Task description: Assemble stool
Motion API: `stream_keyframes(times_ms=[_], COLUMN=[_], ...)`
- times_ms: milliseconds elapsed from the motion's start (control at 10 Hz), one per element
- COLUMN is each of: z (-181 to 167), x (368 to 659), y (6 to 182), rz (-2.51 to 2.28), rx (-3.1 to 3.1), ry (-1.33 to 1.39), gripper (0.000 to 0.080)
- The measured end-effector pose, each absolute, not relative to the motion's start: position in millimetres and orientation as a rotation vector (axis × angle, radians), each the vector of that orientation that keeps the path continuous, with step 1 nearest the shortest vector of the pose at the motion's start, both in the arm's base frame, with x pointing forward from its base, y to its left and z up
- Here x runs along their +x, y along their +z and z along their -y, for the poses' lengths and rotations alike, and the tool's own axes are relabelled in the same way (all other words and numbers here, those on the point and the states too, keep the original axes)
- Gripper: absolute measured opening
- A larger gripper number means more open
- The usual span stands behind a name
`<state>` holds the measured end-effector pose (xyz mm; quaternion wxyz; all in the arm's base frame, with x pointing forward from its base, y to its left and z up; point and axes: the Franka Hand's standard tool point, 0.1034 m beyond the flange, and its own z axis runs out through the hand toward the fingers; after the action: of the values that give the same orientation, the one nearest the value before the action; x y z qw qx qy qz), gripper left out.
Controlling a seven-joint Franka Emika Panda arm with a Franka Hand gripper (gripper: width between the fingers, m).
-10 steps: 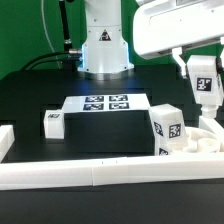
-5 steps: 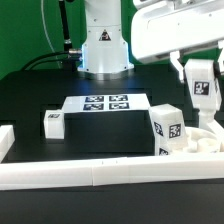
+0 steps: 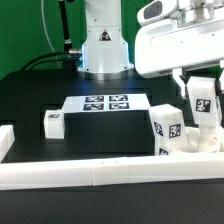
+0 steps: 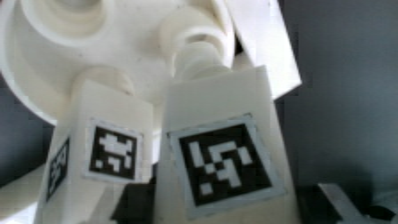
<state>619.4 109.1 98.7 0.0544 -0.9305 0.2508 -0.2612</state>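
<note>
Leg block (image 3: 204, 104) white, black-and-white square tag; table (image 3: 38, 88) black; backdrop (image 3: 25, 25) green

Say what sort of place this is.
Probably a robotics lab bench: flat white marker board with square tags, long white border rails fencing a black tabletop, white robot arm holding a small white tagged leg block.

Wrist feed, close in.
I see the nearer leg block (image 4: 222, 150) beside a second leg block (image 4: 107, 150), seat (image 4: 71, 50) beyond.
</note>
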Motion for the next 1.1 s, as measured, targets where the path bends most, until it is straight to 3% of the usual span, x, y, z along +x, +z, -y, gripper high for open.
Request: stream_keyframes(times_ms=[1100], z=[-117], x=[616], y=[75.8], rz=[-0.766], rx=[-2.834], ry=[-0.823], gripper=[0.0325])
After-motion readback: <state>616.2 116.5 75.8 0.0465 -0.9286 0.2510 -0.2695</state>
